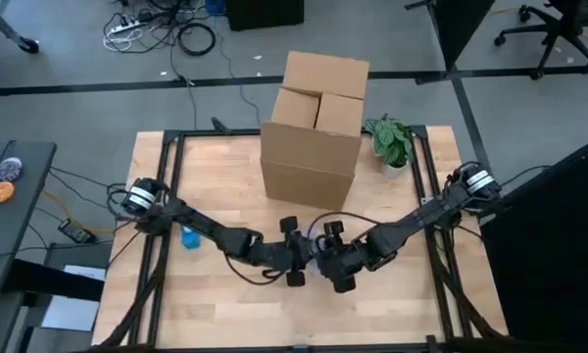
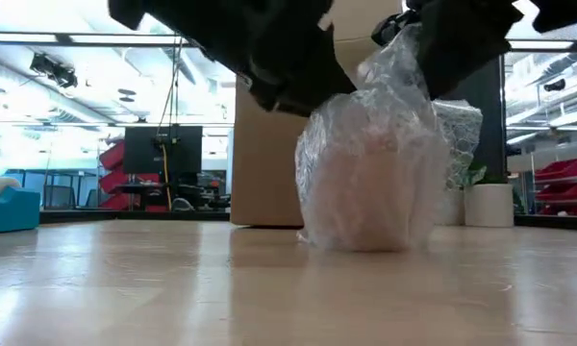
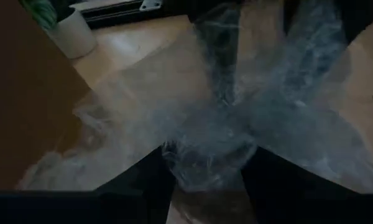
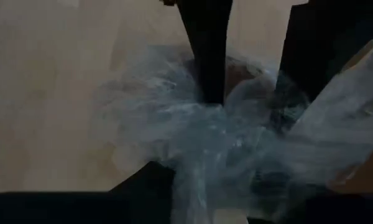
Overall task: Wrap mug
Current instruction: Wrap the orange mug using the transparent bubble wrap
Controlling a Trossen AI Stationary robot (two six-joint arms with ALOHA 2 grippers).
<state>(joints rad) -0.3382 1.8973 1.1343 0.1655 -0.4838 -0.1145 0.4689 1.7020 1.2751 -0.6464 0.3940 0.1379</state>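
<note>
Looking straight down from the high view, we count two arms reaching in from either side of the wooden table (image 1: 225, 314), meeting just in front of one cardboard box (image 1: 312, 127). The left gripper (image 1: 296, 257) and the right gripper (image 1: 335, 263) sit close together over the bundle, which is mostly hidden under them. One potted plant (image 1: 390, 142) stands beside the box, and one small blue object (image 1: 188, 237) lies near the left arm.

From the low view, we see one mug (image 2: 365, 192) standing upright on the table, swathed in clear, crinkled bubble wrap (image 2: 394, 96) that bunches upward above it. A pale pinkish shape shows faintly through the film. Both grippers press in from above at the gathered top. The box stands right behind it, with a white pot to one side.

In the left wrist view, we see the left gripper's two dark fingers (image 3: 137, 180) closed around a twisted neck of the wrap (image 3: 211, 155), the film fanning outward beyond them.

In the right wrist view, the right gripper's fingers (image 4: 143, 180) likewise pinch a gathered bunch of film (image 4: 199, 143), with the other arm's two dark fingers planted in the wrap opposite.
</note>
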